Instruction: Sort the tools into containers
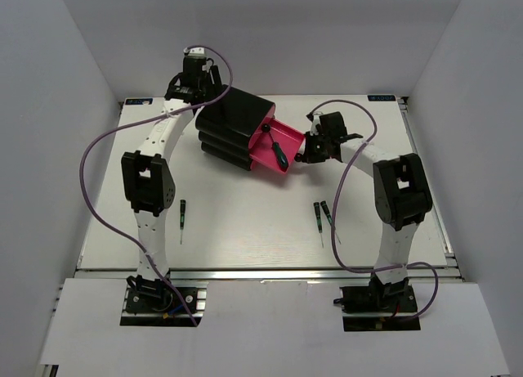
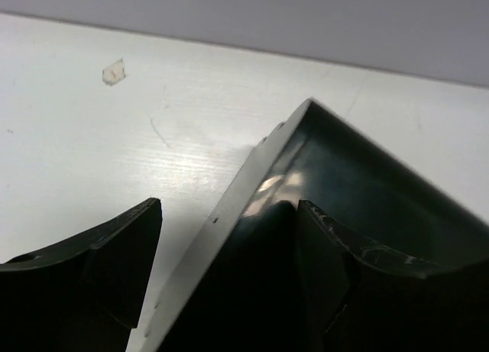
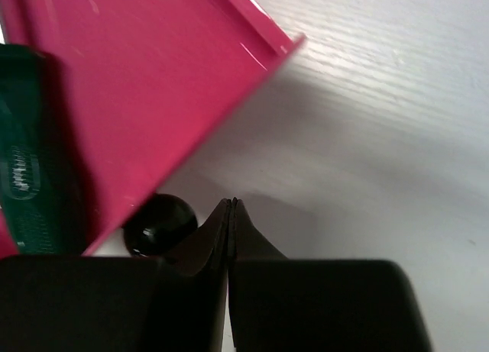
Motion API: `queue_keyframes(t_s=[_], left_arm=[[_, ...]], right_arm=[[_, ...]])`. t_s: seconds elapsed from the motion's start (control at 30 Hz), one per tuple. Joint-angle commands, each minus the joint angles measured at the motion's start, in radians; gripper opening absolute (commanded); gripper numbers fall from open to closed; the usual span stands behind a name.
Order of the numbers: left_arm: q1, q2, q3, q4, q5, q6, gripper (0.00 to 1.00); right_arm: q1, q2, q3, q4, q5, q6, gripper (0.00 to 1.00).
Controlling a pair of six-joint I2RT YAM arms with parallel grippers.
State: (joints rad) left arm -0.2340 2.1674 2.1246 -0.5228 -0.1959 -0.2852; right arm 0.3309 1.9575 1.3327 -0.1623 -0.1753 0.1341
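A black rounded-corner box (image 1: 233,123) sits at an angle at the far middle of the table (image 1: 245,230). One magenta-pink drawer (image 1: 290,136) is pulled out to the right, with a green-handled screwdriver (image 1: 277,153) lying inside it. Nearer the front lie three thin black-handled tools: a lone precision screwdriver (image 1: 181,217) on the left, and on the right a second precision screwdriver (image 1: 317,216) just beside a third precision screwdriver (image 1: 327,213).

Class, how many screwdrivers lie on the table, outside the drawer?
3. One screwdriver beside the left arm; a second and third side by side near the right arm. Arms may hide others.
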Motion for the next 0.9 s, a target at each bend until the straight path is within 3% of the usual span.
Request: queue_keyframes(t_s=[0.0,0.33,0.87], left_arm=[[0.044,-0.009,0.035,-0.095,0.113,0.027,0.81],[0.075,-0.02,-0.11,-0.057,0.476,0.049,0.73],[0.074,-0.011,-0.153,-0.065,0.582,0.052,0.73]], right_arm=[[-0.012,0.018,0.068,0.05,-0.116,-0.007,0.0],[-0.006,0.087,0.178,0.06,-0.265,0.025,0.0],[0.048,0.242,0.393,0.135,-0.339,0.113,0.0]])
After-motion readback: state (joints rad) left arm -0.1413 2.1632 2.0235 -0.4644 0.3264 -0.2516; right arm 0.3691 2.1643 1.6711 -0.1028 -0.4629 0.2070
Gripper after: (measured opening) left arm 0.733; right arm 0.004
